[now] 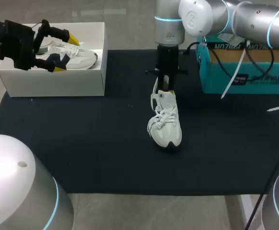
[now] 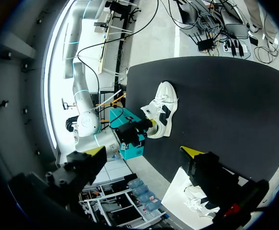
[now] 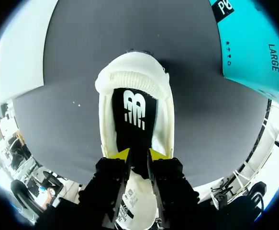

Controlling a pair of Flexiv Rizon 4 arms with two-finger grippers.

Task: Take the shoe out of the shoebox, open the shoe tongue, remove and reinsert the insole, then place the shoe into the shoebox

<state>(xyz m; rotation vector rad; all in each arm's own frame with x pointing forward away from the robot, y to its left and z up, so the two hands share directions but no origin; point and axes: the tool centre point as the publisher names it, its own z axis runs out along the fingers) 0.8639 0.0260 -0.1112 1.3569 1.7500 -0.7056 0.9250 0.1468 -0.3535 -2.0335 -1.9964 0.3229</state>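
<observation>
The shoe (image 1: pixel 165 127) lies out of the shoebox in the middle of the black tabletop (image 1: pixel 106 158), toe near, heel far. The right arm (image 1: pixel 235 17) comes straight down onto the far end of the shoe, and its jaws are clenched on the black insole (image 3: pixel 134 112), one yellow tip on each edge, just above the white tongue (image 3: pixel 140 191). The insole lies flat inside, so I judge this to be either the start of drawing it out or the end of seating it; which one I cannot tell.

To pull it out well, draw it up and back towards the heel collar, slowly. Nothing pins the shoe down, so it could lift along with the insole.

Far left, the left arm (image 1: pixel 15 40) hangs over the white shoebox (image 1: pixel 53 81) with its jaws released and holding nothing. A second shoe (image 1: pixel 79 57) lies inside the shoebox and takes up room the first shoe will need. Far right, a teal box (image 1: pixel 244 72) stands just beside the right arm, close enough to hinder a swing that way.
</observation>
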